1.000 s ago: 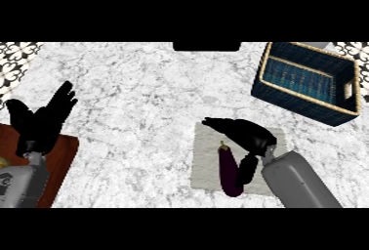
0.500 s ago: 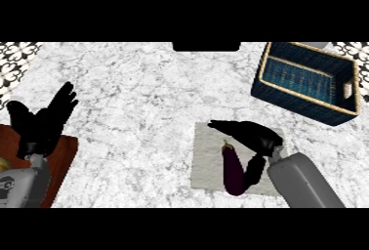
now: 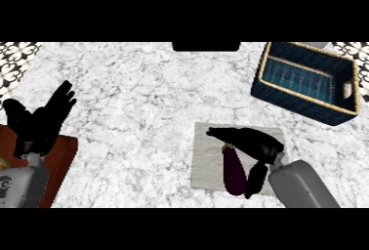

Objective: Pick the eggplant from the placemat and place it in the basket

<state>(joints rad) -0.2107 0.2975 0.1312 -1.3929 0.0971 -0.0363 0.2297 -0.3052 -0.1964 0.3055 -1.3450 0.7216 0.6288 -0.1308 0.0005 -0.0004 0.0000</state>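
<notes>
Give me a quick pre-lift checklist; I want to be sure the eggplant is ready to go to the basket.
1. Eggplant on the placemat: ok, lying lengthwise.
2. Right hand over the eggplant's upper end: ok.
3. Fingers closed around the eggplant: cannot tell, the hand hides the contact.
4. Basket open and free to receive: ok, nothing visible inside.
5. Counter between placemat and basket free of obstacles: ok.
6. Left hand out of the way: ok, open and resting at the view's left edge.
</notes>
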